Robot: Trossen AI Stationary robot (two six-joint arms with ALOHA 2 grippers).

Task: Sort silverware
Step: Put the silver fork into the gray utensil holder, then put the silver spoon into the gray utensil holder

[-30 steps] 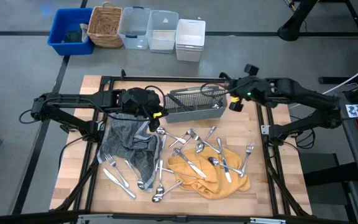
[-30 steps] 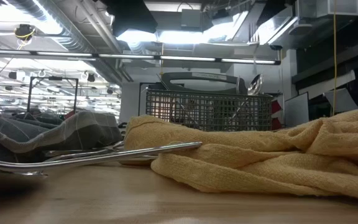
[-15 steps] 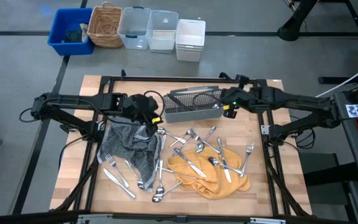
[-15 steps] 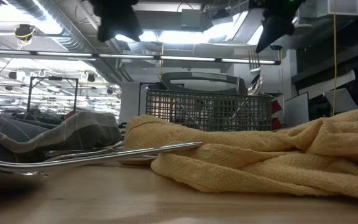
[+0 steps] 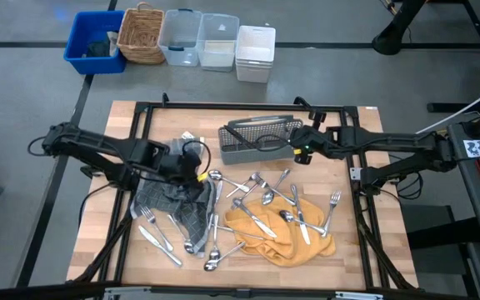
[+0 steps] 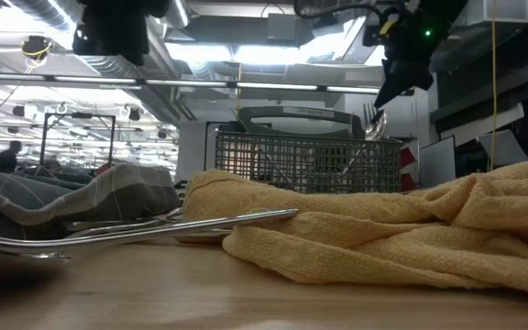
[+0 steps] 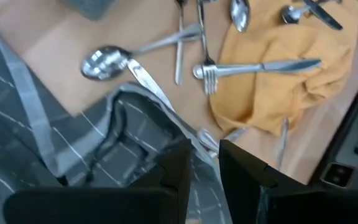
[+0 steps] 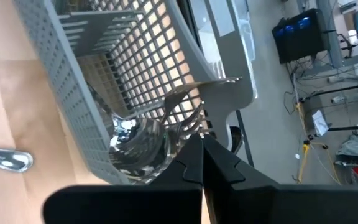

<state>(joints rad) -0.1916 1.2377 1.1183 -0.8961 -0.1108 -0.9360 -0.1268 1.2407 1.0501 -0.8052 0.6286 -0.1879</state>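
Silverware (image 5: pixel 261 200) lies loose across the wood, on a yellow cloth (image 5: pixel 277 233) and on a grey checked cloth (image 5: pixel 177 204). A grey mesh caddy (image 5: pixel 257 140) stands at the far middle. My right gripper (image 5: pixel 301 150) hangs over the caddy's right end, shut on a fork (image 8: pixel 185 109) that stands beside a spoon (image 8: pixel 138 146) in the caddy. My left gripper (image 7: pixel 204 165) is open above the grey cloth's right part, nothing between its fingers; a spoon (image 7: pixel 104 62) lies just beyond it. My right gripper pinches the fork at its tine end (image 8: pixel 194 127) between the two shut fingers, which slant down from the table's right. The fork stands tines up (image 6: pixel 369 110) inside the caddy's right-end compartment. The fingers hide the exact spot of contact.
Beyond the table's far edge stand a blue bin (image 5: pixel 94 42), a wicker basket (image 5: pixel 142 35), clear tubs (image 5: pixel 198 37) and a white box (image 5: pixel 255 52). Black frame rails (image 5: pixel 223 106) run around the tabletop. A fork, a knife and spoons (image 5: pixel 158 235) lie near the left front.
My left gripper has swung from the caddy's left end toward the table's left and near side, sinking a little and rolling, and is now over the grey cloth. My right gripper has come down toward the caddy's right end, and its fork has sunk lower into the caddy.
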